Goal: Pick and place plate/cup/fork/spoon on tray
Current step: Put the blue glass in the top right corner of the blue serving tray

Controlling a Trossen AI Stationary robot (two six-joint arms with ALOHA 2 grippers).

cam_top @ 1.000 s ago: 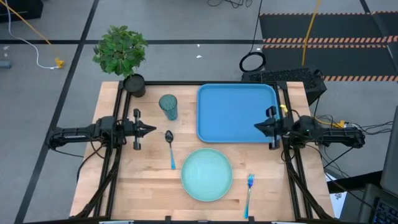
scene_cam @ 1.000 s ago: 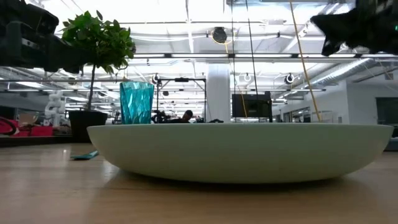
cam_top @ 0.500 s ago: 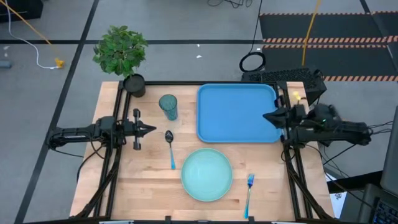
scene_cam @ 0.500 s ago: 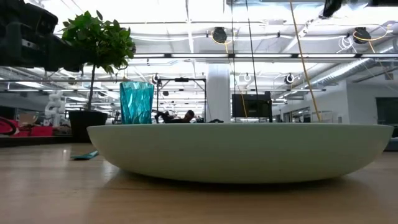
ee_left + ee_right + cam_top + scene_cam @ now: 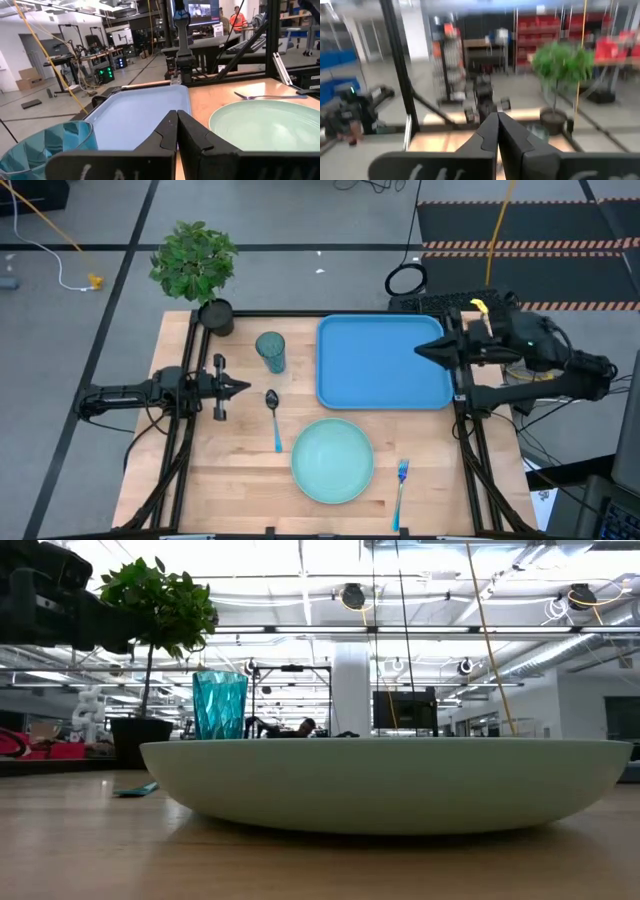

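While both arms hang clear of the tableware, the scene reads as follows.
Left hand [image 5: 243,388]: fingers pressed together on nothing, at the tabletop's left edge, near the spoon.
Right hand [image 5: 420,349]: fingers together and empty, over the tray's right rim; raised, it seems, since the low view does not catch it.
Tray [image 5: 381,362]: flat in the far right part of the tabletop.
Plate [image 5: 332,460]: near the front edge, just in front of the tray.
Cup [image 5: 270,351]: upright, just beside the tray's left rim.
Spoon [image 5: 274,416]: between cup and plate, bowl toward the far edge.
Fork [image 5: 400,489]: just right of the plate, at the front edge.
Potted plant [image 5: 196,264]: far left corner.
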